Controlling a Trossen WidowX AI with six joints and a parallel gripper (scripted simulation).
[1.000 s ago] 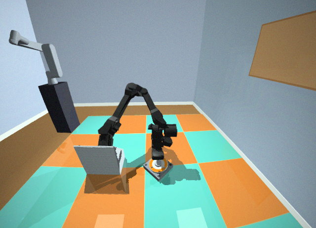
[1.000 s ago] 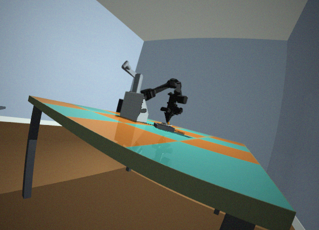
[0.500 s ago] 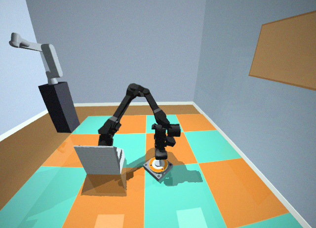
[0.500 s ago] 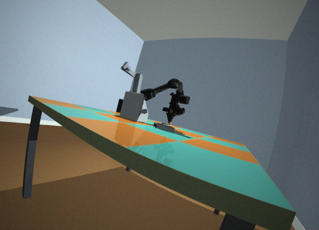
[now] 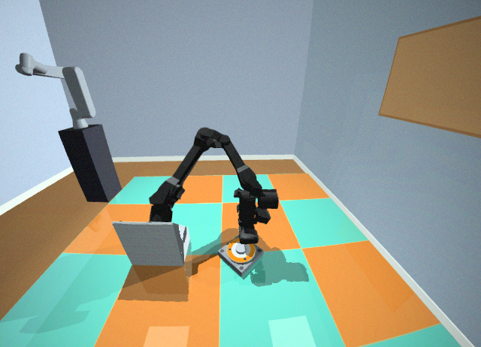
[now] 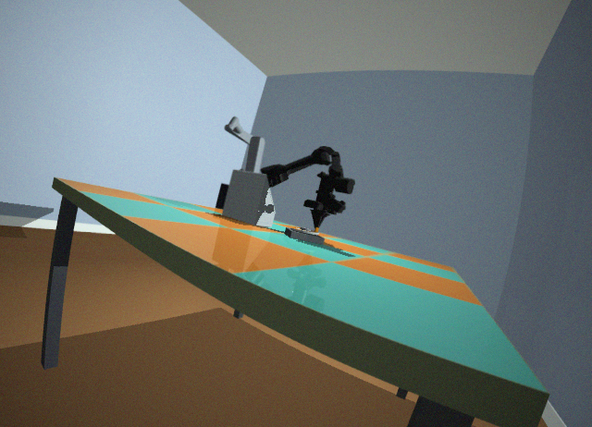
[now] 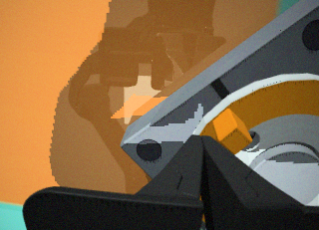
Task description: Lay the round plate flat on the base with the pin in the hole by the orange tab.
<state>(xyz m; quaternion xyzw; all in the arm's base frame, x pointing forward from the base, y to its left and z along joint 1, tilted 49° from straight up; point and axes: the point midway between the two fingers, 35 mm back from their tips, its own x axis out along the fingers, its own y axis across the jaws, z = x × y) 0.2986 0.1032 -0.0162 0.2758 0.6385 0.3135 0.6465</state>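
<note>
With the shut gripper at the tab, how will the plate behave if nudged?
The plate looks rigid, ringed round the post, so it would likely spin, not slide. The tab gives the gripper a square face. It may catch on the pin.
</note>
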